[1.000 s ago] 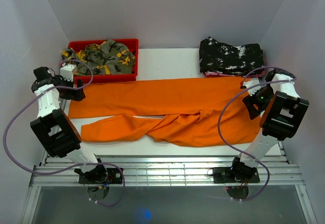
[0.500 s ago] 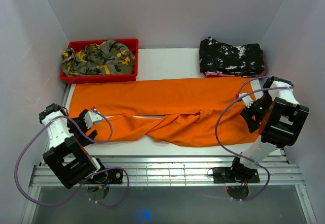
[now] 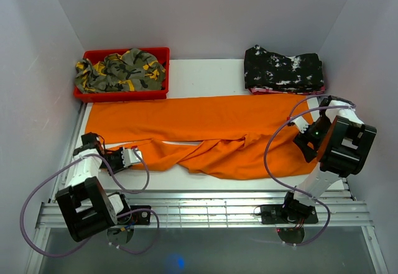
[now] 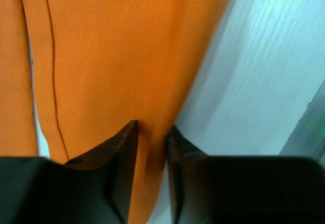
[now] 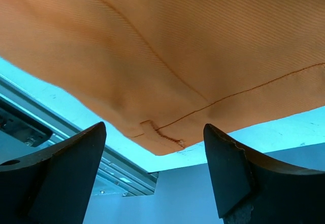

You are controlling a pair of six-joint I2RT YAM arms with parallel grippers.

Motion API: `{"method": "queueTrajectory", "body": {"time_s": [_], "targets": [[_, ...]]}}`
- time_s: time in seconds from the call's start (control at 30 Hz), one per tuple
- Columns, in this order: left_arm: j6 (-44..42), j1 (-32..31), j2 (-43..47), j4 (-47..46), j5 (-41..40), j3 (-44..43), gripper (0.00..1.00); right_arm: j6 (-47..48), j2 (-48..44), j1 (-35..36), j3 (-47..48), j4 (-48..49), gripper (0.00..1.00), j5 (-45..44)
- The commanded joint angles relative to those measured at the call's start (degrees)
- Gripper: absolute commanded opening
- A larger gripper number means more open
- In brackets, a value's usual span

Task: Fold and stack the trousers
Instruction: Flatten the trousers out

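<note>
Orange soft-fabric long-legged trousers (image 3: 205, 122) sprawl across the white worktop (image 3: 205, 75) in the overhead view, legs running left, the near leg twisted. The left hand (image 3: 132, 158) sits at that near leg's end, the right hand (image 3: 301, 122) at the waist end. Left wrist view: dark fingers (image 4: 124, 153) pinching the trouser edge, cloth filling the gap! Right wrist view: fingers (image 5: 66, 173) spread wide, a stitched trouser corner showing between them, touching neither.

White table (image 3: 205, 75). Orange trousers (image 3: 205, 122) lie flat across the middle, legs running left, near leg twisted. Red bin (image 3: 121, 94) far left, just beside the trousers' far edge. Black speckled garment (image 3: 283, 69) far right, close behind them.
</note>
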State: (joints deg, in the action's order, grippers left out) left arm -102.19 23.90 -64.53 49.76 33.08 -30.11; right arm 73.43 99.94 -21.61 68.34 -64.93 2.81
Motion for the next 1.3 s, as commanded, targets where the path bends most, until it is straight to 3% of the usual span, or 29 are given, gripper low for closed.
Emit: {"method": "queueTrajectory", "body": {"time_s": [0.0, 0.03, 0.07, 0.13, 0.2, 0.27, 0.3, 0.37, 0.43, 0.6, 0.77, 0.87, 1.0, 1.1, 1.13, 1.17, 1.27], "targets": [[2.4, -0.3, -2.0, 1.1, 3.1, -7.0, 0.35, -2.0, 2.4, 0.1, -1.3, 6.2, 0.82, -4.8], [1.9, -0.2, -2.8, 4.4, 4.4, -9.9, 0.28, -3.1, 3.0, 0.2, -1.3, 6.9, 0.82, -5.2], [1.6, -0.2, -4.8, 12.0, 6.0, -13.1, 0.14, -3.8, 3.6, 0.2, -0.6, 7.7, 0.81, -5.8], [1.4, -0.3, -6.7, 19.6, 10.7, -23.6, 0.0, -5.0, 5.3, 0.1, 0.4, 8.6, 0.81, -6.1], [2.2, -0.2, -10.2, 28.3, 12.4, -30.2, 0.0, -6.1, 6.4, 0.2, 2.1, 8.8, 0.8, -6.4], [11.4, -0.1, -13.5, 30.7, 13.1, -40.1, 0.0, -6.5, 6.8, 0.2, 3.4, 8.5, 0.79, -6.6], [21.5, 0.2, -17.9, 30.8, 12.7, -43.2, 0.0, -6.7, 7.1, 0.2, 4.5, 8.2, 0.79, -6.6], [28.2, 1.1, -21.9, 30.8, 12.4, -50.3, 0.0, -6.6, 7.3, 0.2, 5.3, 8.2, 0.79, -6.9], [34.1, 1.5, -28.8, 30.8, 12.6, -53.1, 0.0, -6.6, 7.8, 0.2, 6.2, 8.1, 0.79, -7.4], [63.7, 2.4, -48.7, 30.6, 15.6, -62.0, 0.0, -7.0, 9.0, 0.2, 7.1, 9.1, 0.79, -8.8], [84.6, 5.5, -56.6, 25.0, 19.2, -63.3, 0.0, -7.0, 9.0, 0.2, 7.0, 9.7, 0.79, -9.7], [88.9, 7.5, -59.1, 25.9, 21.7, -63.1, 0.0, -7.0, 9.0, 0.2, 6.7, 9.9, 0.79, -9.5], [89.5, 9.3, -54.8, 18.9, 17.7, -64.7, 0.26, -7.0, 8.8, 0.2, 6.6, 9.7, 0.79, -8.4], [86.0, 9.6, -52.3, 16.5, 12.9, -70.6, 0.43, -6.8, 8.3, 0.2, 6.1, 9.5, 0.79, -8.1], [83.1, 9.5, -51.3, 16.3, 10.1, -73.8, 0.86, -6.7, 8.2, 0.2, 5.9, 9.6, 0.79, -8.1], [82.1, 9.5, -50.6, 15.4, 8.6, -74.7, 0.98, -6.6, 8.1, 0.2, 5.9, 9.6, 0.79, -8.0], [73.7, 9.5, -45.2, 9.8, 5.4, -74.2, 0.98, -6.5, 8.0, 0.2, 6.3, 9.0, 0.79, -7.6]]}}
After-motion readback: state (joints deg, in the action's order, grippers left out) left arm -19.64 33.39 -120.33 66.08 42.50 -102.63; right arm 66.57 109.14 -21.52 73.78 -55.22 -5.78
